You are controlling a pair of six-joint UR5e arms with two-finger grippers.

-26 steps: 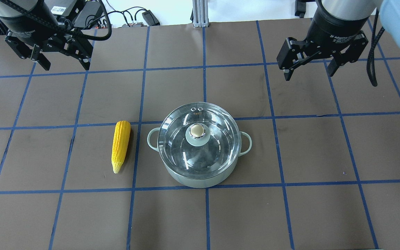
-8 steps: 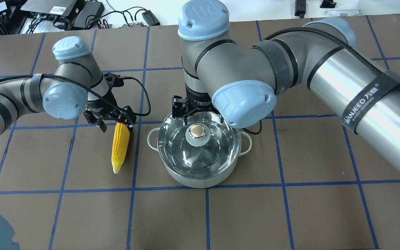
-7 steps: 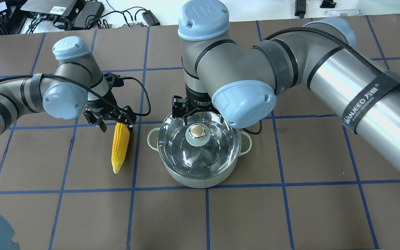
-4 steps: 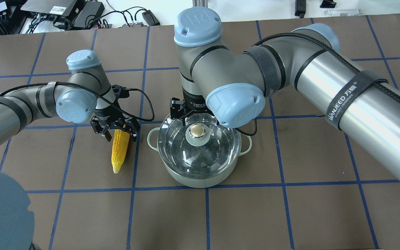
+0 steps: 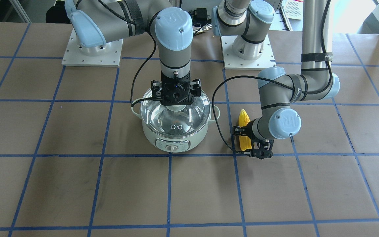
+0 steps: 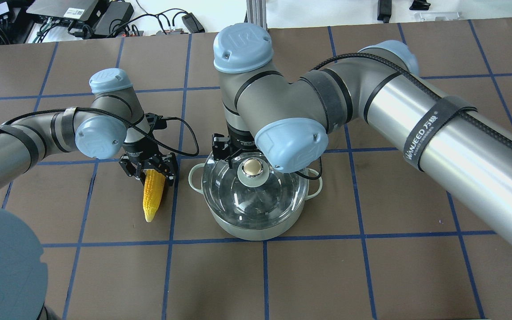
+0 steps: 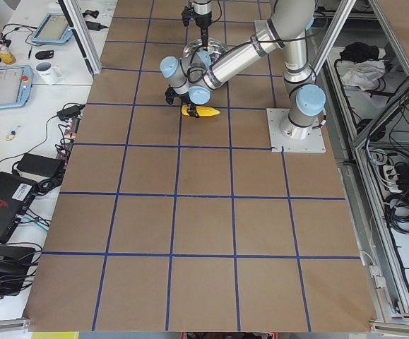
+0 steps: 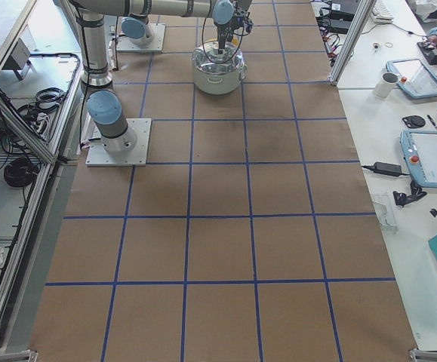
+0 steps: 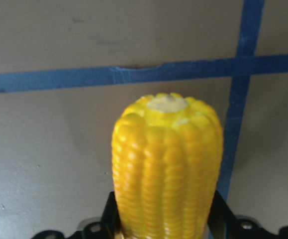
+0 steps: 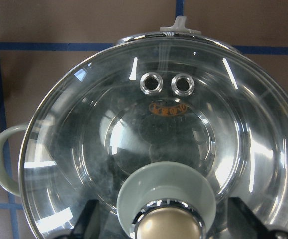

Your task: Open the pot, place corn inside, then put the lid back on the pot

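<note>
The pale mint-green pot [image 6: 256, 226] stands mid-table with the clear glass lid [image 6: 251, 195] on it. The lid's knob [image 6: 252, 168] shows large in the right wrist view [image 10: 166, 214]. My right gripper [image 5: 176, 98] hangs open over the lid, its fingers [image 10: 89, 219] on either side of the knob and apart from it. The yellow corn [image 6: 153, 198] lies on the table to the pot's left. My left gripper [image 6: 149, 172] is open, with its jaws on either side of the corn's thick end [image 9: 167, 164].
The brown table [image 6: 371, 266] carries a blue tape grid. The pot's control dial [image 5: 173, 148] faces away from me. The arm bases [image 5: 247, 49] stand on the robot's side of the table. Cables and electronics [image 6: 82, 18] lie beyond the far edge.
Both arms have come in from higher up. In the last second my left gripper has dropped around the corn's thick end and my right gripper has lowered around the lid's knob.
</note>
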